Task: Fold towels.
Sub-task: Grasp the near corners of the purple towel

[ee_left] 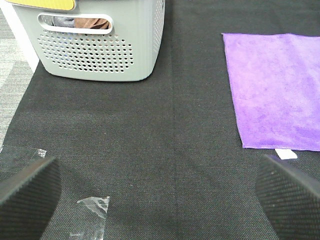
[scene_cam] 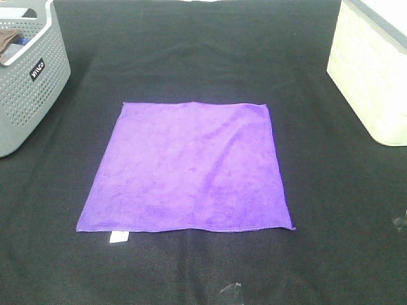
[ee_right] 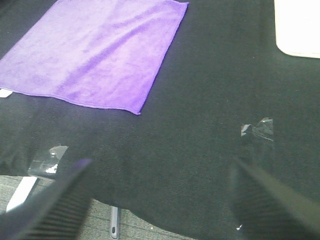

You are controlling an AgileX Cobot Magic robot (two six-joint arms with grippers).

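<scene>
A bright purple square towel (scene_cam: 187, 166) lies flat and unfolded in the middle of the black table mat, its small white tag (scene_cam: 119, 237) at the near edge. It also shows in the left wrist view (ee_left: 275, 87) and the right wrist view (ee_right: 97, 50). Neither gripper shows in the exterior high view. My left gripper (ee_left: 160, 200) is open and empty above the mat, left of the towel's near left corner. My right gripper (ee_right: 160, 200) is open and empty near the table's front edge, off the towel's near right corner.
A grey perforated basket (scene_cam: 28, 82) with a brownish cloth inside stands at the back left, also in the left wrist view (ee_left: 100, 45). A white box (scene_cam: 375, 70) stands at the back right. Scraps of clear tape (ee_left: 92, 205) (ee_right: 257, 127) lie on the mat.
</scene>
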